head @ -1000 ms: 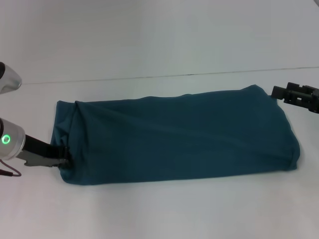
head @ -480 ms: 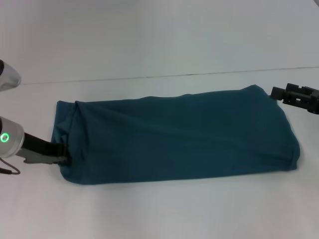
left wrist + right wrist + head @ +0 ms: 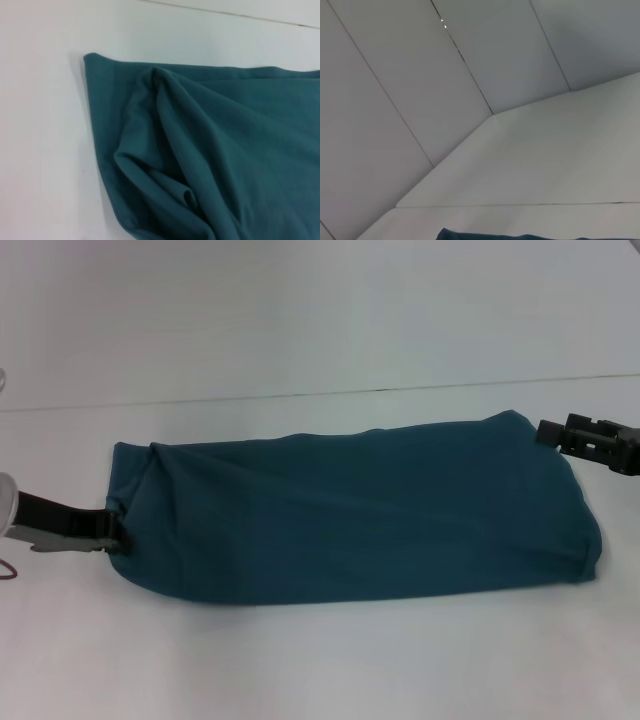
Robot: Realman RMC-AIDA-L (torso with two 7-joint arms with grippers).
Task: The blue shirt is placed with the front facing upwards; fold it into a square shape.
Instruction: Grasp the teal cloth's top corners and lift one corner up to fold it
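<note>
Our left gripper (image 3: pixel 118 537) sits at the left end of the blue shirt (image 3: pixel 350 515), seemingly pinching its bunched edge, though we cannot tell for sure. Our right gripper (image 3: pixel 548 432) hovers at the far right corner, grip unclear. One shirt, lying as a long band across the white table (image 3: pixel 320 660). We judge it soft, light and floppy, best taken at the end corners.

No text, label, brand or number can be read anywhere; the blue shirt (image 3: pixel 350 515) shows only plain fabric.
</note>
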